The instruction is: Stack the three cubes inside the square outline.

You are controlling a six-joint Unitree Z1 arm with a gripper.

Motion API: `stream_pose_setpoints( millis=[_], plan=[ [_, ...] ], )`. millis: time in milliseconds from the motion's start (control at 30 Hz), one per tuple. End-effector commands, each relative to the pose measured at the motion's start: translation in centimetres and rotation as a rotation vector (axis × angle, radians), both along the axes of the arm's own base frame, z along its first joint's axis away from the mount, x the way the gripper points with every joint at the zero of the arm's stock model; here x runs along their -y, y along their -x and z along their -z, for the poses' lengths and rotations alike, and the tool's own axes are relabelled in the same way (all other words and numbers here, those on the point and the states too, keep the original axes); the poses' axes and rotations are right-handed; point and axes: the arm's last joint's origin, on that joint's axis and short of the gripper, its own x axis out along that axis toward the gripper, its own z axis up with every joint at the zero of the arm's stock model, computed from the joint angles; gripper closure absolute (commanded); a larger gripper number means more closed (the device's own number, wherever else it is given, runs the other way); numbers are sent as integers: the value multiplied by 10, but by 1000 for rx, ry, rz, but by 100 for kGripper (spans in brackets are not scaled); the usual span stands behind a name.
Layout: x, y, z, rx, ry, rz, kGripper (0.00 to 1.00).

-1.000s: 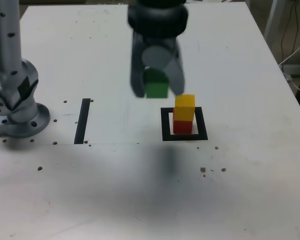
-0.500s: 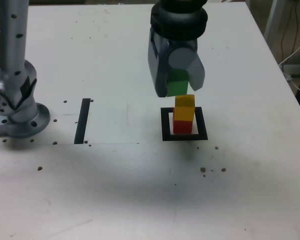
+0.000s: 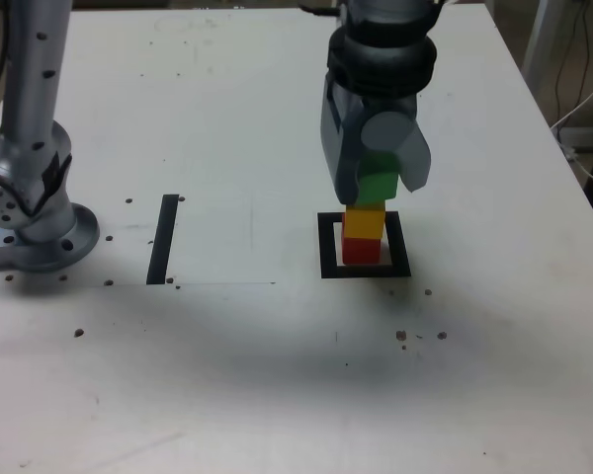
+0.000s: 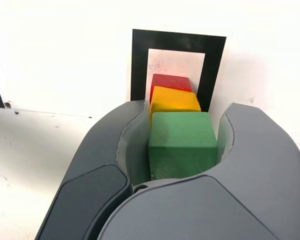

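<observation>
Inside the black square outline (image 3: 326, 249) (image 4: 138, 65) the red cube (image 3: 360, 250) (image 4: 169, 81) rests on the table with the yellow cube (image 3: 364, 222) (image 4: 174, 100) on top of it. My gripper (image 3: 378, 188) (image 4: 182, 150) is shut on the green cube (image 3: 380, 182) (image 4: 182, 142) and holds it directly over the yellow one. In the exterior view the green cube's underside sits at or just above the yellow cube's top; I cannot tell whether they touch.
The arm's grey base (image 3: 30, 212) stands at the exterior view's left. A straight black strip (image 3: 164, 237) lies between the base and the outline. Small dark specks dot the white table (image 3: 277, 375). Cables hang past the table's far right edge (image 3: 583, 109).
The gripper has carried the green cube toward the exterior view's right and lowered it, from beside the stack to directly over the yellow cube. The two stacked cubes have not moved.
</observation>
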Motion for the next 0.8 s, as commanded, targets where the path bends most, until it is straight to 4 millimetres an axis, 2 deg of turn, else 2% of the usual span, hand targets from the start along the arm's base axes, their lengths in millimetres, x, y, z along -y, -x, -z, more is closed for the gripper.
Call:
stream_pose_setpoints(
  millis=[0,333,767],
  plan=[
    [-1,0,1,-3,1,1,86],
    [-2,0,1,3,6,2,85],
    [-2,2,1,-9,15,14,77]
  ],
)
